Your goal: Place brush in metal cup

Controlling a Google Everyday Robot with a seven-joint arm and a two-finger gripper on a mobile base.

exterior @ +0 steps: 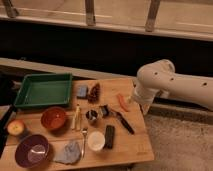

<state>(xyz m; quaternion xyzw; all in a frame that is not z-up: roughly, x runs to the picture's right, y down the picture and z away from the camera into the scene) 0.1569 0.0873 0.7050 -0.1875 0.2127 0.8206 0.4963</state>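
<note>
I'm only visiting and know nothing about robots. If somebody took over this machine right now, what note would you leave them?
The tool hangs above the right edge of the table, not on the brush.
The brush lies flat on the table, bristle end toward the metal cup, handle pointing toward the front right.
Done: nothing yet; the brush is outside the cup.
Left: grasp the brush, lift it and set it in the metal cup, not the white cup.

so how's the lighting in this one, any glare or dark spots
camera view: warm, dim light; the white arm is the brightest thing; the band behind the table is almost black; the metal cup and brush sit in dull light mid-table; the hand hangs at the table edge, shaded under the arm.
</note>
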